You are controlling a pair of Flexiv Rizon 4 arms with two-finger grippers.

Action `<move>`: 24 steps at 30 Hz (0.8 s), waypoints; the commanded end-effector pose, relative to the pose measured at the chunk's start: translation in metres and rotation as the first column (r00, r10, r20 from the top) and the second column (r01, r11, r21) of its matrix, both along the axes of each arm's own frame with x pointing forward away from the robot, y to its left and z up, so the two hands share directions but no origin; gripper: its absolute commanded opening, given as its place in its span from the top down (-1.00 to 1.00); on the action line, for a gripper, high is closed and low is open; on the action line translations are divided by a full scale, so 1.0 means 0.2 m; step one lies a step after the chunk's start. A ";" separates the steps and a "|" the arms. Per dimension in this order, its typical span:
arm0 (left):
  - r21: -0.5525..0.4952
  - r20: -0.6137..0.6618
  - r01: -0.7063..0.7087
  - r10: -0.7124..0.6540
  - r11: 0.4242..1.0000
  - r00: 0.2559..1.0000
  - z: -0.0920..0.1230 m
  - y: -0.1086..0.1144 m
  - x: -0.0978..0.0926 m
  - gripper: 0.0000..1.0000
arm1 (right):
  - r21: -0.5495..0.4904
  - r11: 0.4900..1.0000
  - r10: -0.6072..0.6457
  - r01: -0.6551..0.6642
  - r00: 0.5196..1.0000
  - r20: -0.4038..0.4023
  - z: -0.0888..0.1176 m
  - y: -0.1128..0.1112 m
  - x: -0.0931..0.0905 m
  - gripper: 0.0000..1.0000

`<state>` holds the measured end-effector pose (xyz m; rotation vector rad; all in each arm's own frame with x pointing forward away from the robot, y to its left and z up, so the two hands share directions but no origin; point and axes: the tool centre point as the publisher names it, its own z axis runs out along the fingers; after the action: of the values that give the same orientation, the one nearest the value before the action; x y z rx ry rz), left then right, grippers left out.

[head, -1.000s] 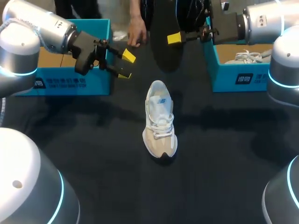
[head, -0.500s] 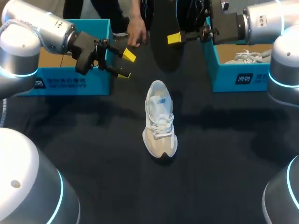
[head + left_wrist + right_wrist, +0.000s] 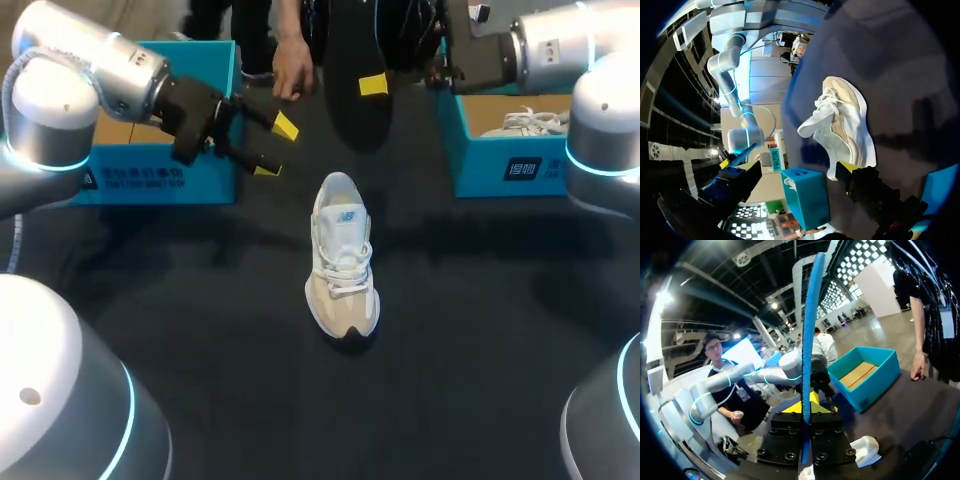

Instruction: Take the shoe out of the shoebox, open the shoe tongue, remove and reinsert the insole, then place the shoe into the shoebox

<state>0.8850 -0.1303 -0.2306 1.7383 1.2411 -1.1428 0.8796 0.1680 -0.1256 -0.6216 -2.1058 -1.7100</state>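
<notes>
Insole (image 3: 358,75) runs off frame beyond the shoe (image 3: 343,255), which lies on the table (image 3: 200,300). Your right wrist view shows it edge-on, pinched by the right gripper (image 3: 805,407). Left gripper (image 3: 277,148) hangs wide-jawed, far-left of the shoe.

White woven-cloth shoe (image 3: 342,255) with beige suede-like panels and cord laces. The insole (image 3: 355,120) is dark and matt, its edge blue and foam-like. Dark matt cloth covers the table (image 3: 200,340). Left box (image 3: 160,180) and right box (image 3: 510,165) are teal card, plain brown inside. Left arm (image 3: 80,60) and right arm (image 3: 570,50) have smooth, glossy silver shells. The right gripper (image 3: 807,406) has a matt black body and yellow plastic-looking tips.
</notes>
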 end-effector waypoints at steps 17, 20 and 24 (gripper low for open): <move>0.015 -0.073 -0.048 0.048 0.999 0.996 -0.16 -0.05 -0.03 -1.00 | 0.032 0.996 0.080 -0.079 0.996 -0.032 -0.25 0.07 0.15 1.00; 0.021 -0.081 -0.045 0.047 0.999 0.996 -0.18 -0.05 -0.03 -1.00 | 0.032 0.996 0.080 -0.079 0.996 -0.032 -0.25 0.07 0.15 1.00; 0.028 -0.086 -0.050 0.052 0.998 0.995 -0.19 -0.02 -0.02 -1.00 | 0.032 0.996 0.080 -0.079 0.996 -0.032 -0.25 0.07 0.15 1.00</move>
<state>0.8793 -0.1369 -0.2679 1.6791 1.3515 -1.1841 0.9089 0.1807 -0.1750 -0.5469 -2.0487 -1.6742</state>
